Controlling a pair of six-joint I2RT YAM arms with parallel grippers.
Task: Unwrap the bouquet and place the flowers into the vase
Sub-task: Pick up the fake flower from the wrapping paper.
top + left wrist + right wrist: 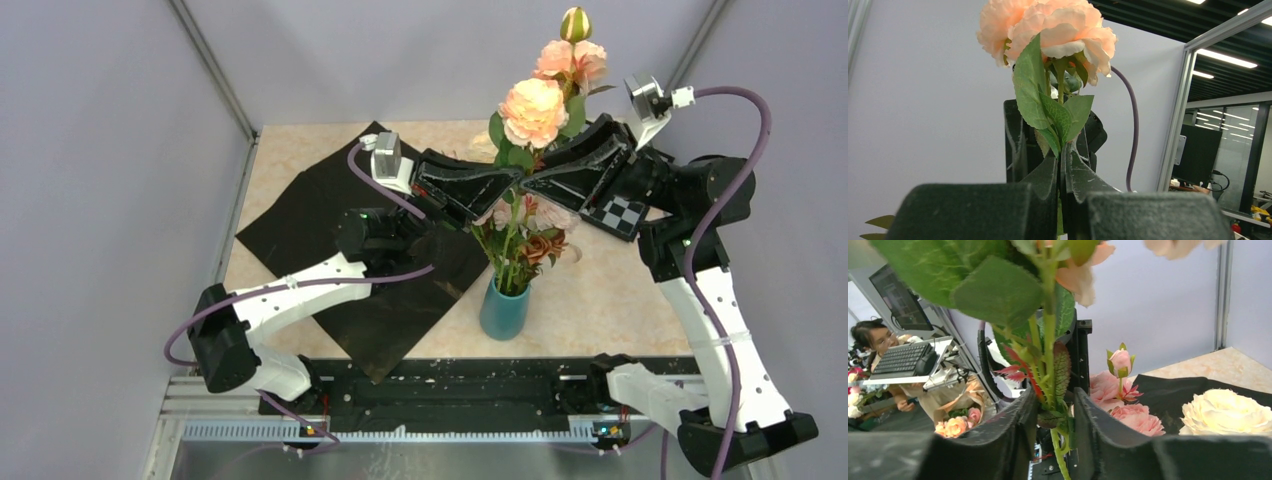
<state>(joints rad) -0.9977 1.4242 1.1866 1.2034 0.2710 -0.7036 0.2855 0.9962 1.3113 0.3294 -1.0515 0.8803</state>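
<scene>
The teal vase stands near the table's front, holding several flowers. A tall peach rose rises above them on a green stem. My left gripper is shut on that stem just under its leaves; in the left wrist view the rose sits right above the left gripper. My right gripper comes in from the right at the same height. In the right wrist view the right gripper is open, its jaws narrowly apart around the thorny stems. The bouquet's black paper lies spread flat.
A pink rose and closed bud tower at the back. A checkerboard tag sits on the table below the right gripper. Pink roses and a cream rose hang low beside the right fingers. Grey walls and frame posts enclose the table.
</scene>
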